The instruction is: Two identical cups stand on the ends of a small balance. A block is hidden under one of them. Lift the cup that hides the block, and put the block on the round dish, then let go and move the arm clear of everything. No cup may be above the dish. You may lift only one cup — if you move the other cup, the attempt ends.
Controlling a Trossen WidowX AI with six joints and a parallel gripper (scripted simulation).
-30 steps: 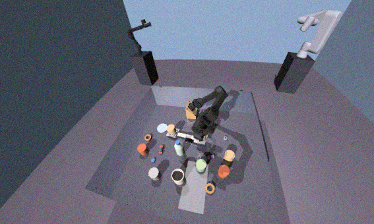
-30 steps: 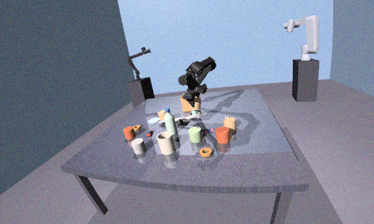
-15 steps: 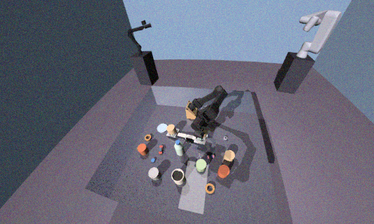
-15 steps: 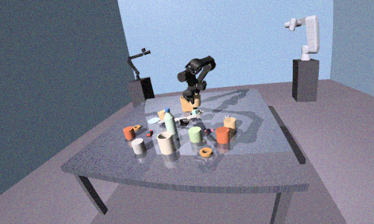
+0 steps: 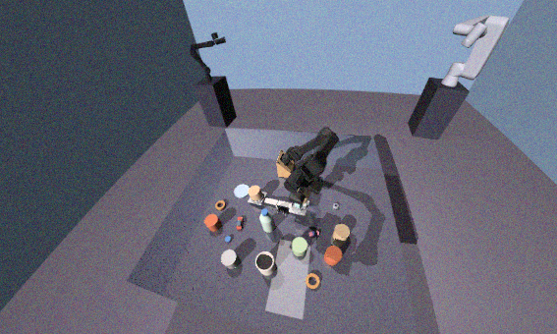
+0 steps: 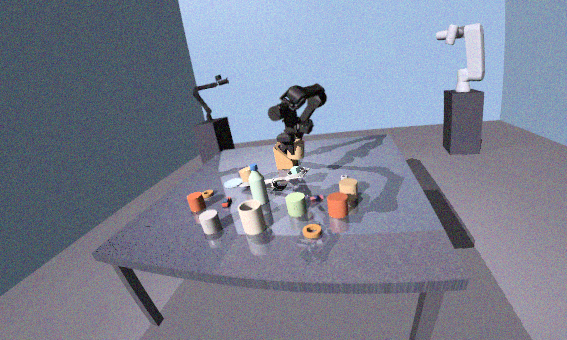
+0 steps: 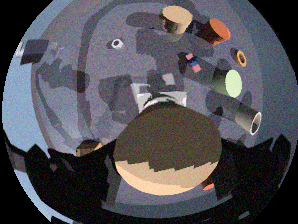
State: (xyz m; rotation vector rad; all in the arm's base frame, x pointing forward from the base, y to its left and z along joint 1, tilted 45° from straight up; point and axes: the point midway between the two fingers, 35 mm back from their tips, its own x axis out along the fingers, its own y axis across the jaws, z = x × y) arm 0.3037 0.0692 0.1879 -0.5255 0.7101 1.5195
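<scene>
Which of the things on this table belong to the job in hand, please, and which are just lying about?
Job: gripper holding tan cup; other cup; balance; block; round dish.

Lying about: bottle; green cylinder; orange rings.

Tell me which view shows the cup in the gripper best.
The exterior view: the tan cup hangs tilted in the gripper, clear of the balance. The wrist view shows only its round end, filling the frame's middle. The top view shows a tan sliver beside the arm.
</scene>
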